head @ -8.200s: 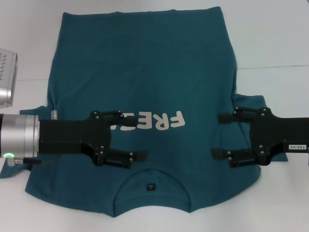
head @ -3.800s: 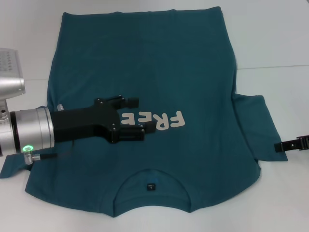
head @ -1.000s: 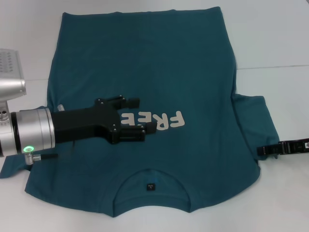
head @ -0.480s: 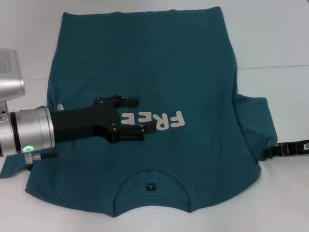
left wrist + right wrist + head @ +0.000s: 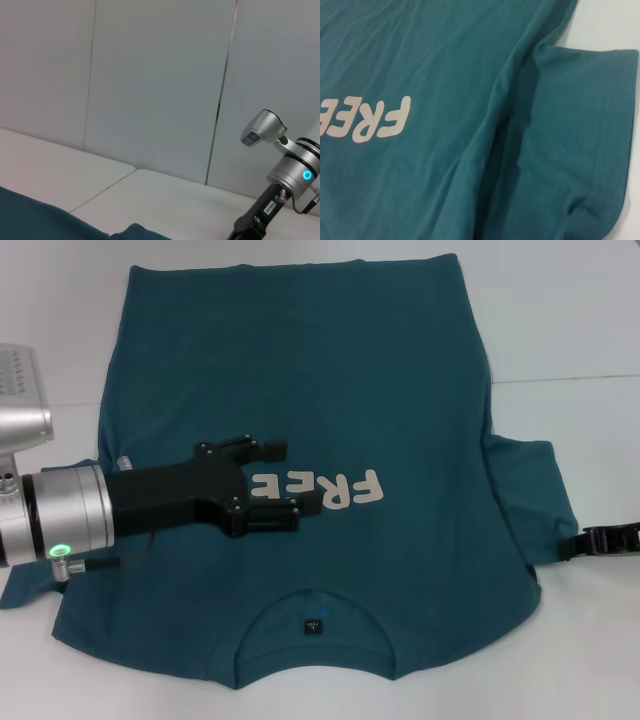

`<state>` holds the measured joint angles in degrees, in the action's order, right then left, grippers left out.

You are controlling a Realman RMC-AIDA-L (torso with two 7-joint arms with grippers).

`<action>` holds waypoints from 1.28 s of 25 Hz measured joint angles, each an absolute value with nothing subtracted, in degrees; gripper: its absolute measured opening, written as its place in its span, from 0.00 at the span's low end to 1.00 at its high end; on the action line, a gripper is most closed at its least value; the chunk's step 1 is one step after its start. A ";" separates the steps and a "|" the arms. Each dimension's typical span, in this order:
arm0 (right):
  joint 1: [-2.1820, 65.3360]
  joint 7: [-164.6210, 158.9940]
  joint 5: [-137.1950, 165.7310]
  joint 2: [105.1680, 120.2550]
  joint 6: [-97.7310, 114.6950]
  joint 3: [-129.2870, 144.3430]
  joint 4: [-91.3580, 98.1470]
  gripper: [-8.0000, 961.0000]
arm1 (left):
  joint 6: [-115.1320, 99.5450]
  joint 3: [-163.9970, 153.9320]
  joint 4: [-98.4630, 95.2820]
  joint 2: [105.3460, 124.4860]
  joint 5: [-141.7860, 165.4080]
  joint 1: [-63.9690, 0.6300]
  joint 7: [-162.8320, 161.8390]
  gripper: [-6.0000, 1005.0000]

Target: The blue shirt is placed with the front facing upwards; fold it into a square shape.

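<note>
Blue shirt [image 5: 350,390]: dark teal short-sleeved T-shirt, spread flat and front up on the white table [image 5: 580,320], collar toward the robot, hem at the far side. White "FREE" lettering [image 5: 335,490] across the chest; small dark neck label [image 5: 314,625] inside the collar. The sleeve [image 5: 530,505] on the robot's right lies spread out on the table, with a soft crease where it meets the body.

Left hand [image 5: 285,487]: black, two-fingered, reaching in from the left and hovering above the chest just beside the lettering, its tips covering the lettering's end. Fingers spread apart, nothing between them.

Right hand [image 5: 575,545]: only its black tip enters at the right edge, at the sleeve's hem. It is nearly closed, with the hem pinched between its fingers.
</note>
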<state>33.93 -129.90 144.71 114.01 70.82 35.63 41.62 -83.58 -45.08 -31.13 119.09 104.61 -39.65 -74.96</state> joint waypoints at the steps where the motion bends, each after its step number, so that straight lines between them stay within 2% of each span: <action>1: 33.93 -129.89 144.69 113.96 70.89 35.62 41.71 0.06 | -83.58 -45.08 -31.12 119.12 104.60 -39.64 -74.92 0.92; 4: 33.93 -129.69 144.57 113.95 71.35 35.53 43.26 0.05 | -83.58 -45.08 -31.11 119.19 104.58 -39.64 -74.91 0.92; 11: 33.91 -129.79 144.83 116.24 74.25 35.65 51.52 0.05 | -83.51 -45.09 -31.22 119.37 104.58 -39.63 -75.08 0.92; 13: 33.73 -130.20 145.50 116.50 74.56 35.66 53.31 0.05 | -83.50 -45.09 -31.24 119.42 104.58 -39.63 -75.16 0.92; 32: 31.34 -130.64 150.68 114.88 67.87 35.24 53.50 0.05 | -83.50 -45.09 -31.47 119.91 104.59 -39.67 -75.41 0.92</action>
<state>31.34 -130.64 150.68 114.88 67.86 35.24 53.50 -83.50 -45.09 -31.47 119.91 104.59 -39.67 -75.41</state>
